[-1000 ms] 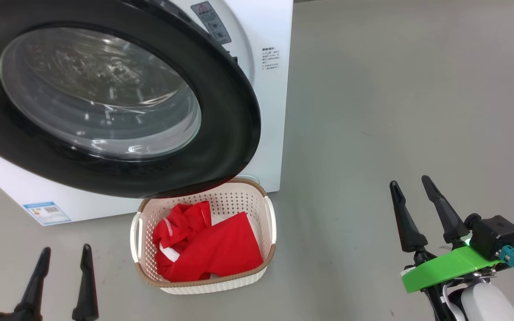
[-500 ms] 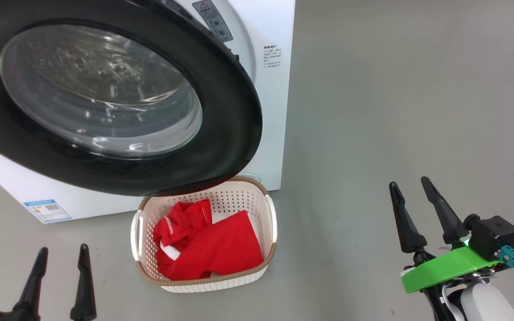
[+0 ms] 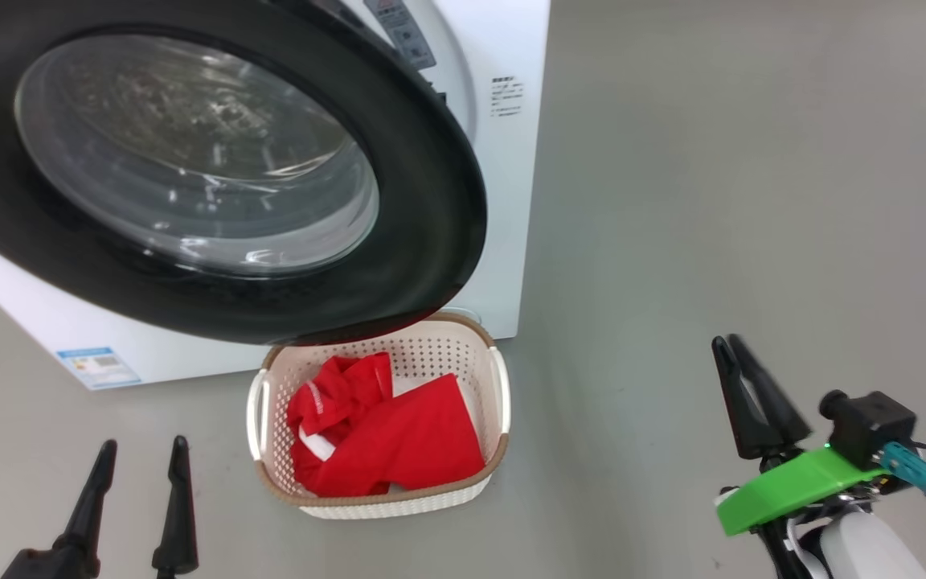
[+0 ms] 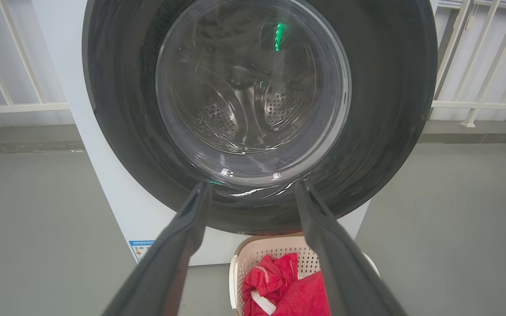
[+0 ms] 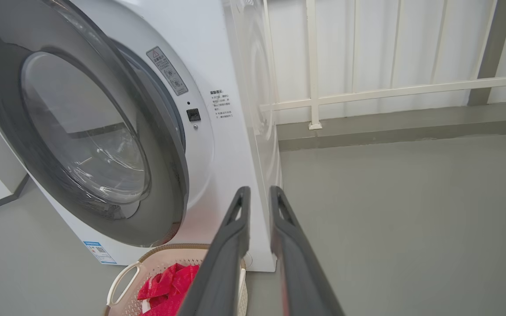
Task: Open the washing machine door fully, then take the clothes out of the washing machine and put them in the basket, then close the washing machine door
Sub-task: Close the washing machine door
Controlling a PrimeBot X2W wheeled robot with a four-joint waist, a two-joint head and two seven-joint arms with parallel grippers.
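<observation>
Hovering above the floor [image 3: 752, 201] at the lower right of the head view, the right pincer [image 3: 728, 342] is holding its two dark fingers drawn almost together, a thin slit showing between them in its own wrist view and nothing caught in it. The left pincer [image 3: 145, 442] is resting low at the lower left with its fingers spread wide and empty, pointing toward the washing machine door [image 3: 431, 201]. Neither pincer is touching anything.

Just beyond the left pincer, the basket [image 3: 399, 508] is sitting on the floor against the foot of the washing machine [image 3: 511, 161], and the clothes [image 3: 399, 438] are lying inside it in a red heap, white trim showing at one fold. The door's black rim is hanging over the basket's far edge. From the right wrist view the door is standing swung out from the white front, with the latch socket on the machine's face lying uncovered beside it. Through the glass, the left wrist view is showing bare perforated steel and no red fabric, though part of the drum is hidden by reflections.

Judging from this, the opening and the unloading are looking finished, and closing the door is what is remaining. Both pincers are sitting well apart from the door, so a reach to it is coming first.
</observation>
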